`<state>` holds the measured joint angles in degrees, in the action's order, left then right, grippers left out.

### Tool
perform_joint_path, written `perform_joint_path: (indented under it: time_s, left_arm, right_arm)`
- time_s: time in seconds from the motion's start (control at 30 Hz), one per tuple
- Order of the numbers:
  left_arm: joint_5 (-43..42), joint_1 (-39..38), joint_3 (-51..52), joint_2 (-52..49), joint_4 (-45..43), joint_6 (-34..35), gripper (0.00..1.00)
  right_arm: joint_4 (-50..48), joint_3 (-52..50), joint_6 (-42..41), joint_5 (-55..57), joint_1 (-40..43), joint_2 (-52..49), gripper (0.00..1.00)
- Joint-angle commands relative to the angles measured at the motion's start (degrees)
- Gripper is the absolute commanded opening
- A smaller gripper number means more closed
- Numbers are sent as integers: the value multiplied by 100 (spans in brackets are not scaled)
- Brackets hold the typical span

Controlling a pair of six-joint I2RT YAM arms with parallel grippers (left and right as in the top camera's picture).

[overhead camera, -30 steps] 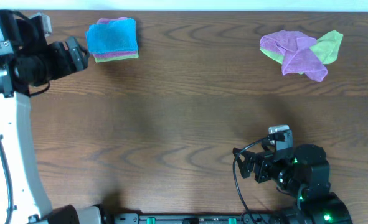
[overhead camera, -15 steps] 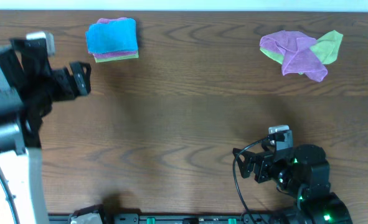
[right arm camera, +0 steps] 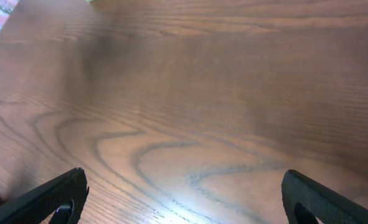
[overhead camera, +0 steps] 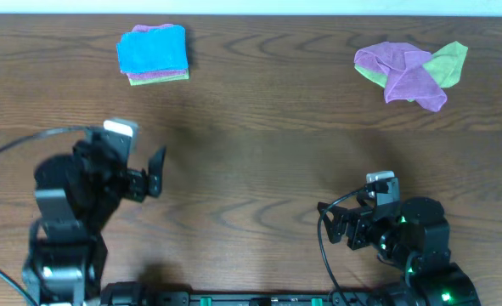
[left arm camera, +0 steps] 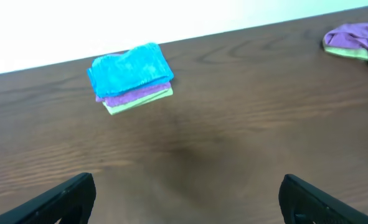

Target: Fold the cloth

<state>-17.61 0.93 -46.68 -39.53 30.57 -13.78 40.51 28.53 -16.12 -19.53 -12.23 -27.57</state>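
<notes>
My sky-blue cloth (overhead camera: 151,49) sits folded atop purple and green cloths (left arm camera: 137,97), far-left on the tabletop (overhead camera: 259,127). It looks soft, light and floppy, so I'd pinch a corner. Left claw (left arm camera: 187,193) and right claw (right arm camera: 184,193) gape empty.

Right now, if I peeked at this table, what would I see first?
The bright blue cloth, folded on top of a neat purple and green stack at the far left. At the far right lies a crumpled purple-and-green heap. The left gripper and right gripper sit open near the front.
</notes>
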Motion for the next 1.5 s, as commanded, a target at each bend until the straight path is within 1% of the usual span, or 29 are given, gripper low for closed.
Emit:
perform_joint_path:
  time_s: [0.0,0.13,0.37,0.53,0.73,0.8,1.1,1.47]
  left_arm:
    - [433,-173,564,529,-155,-98,95]
    - [546,-273,1303,1252,-302,-76,95]
    - [623,-332,2424,2450,-299,11,95]
    - [802,-332,2951,2977,-260,247,95]
    - [1060,-332,3298,3427,35,251,95]
    - [1086,-323,3346,3536,160,247,95]
    - [1674,-319,3388,3908,870,264,95]
    - [1759,-319,3762,3934,909,264,95]
  right_arm:
    - [2,-15,-59,22,37,31,99]
    - [2,-15,-59,22,37,31,99]
    - [2,-15,-59,22,37,31,99]
    - [2,-15,-59,22,37,31,99]
    - [2,-15,-59,22,37,31,99]
    - [4,-15,-59,22,37,31,99]
    - [4,-15,-59,22,37,31,99]
    - [4,-15,-59,22,37,31,99]
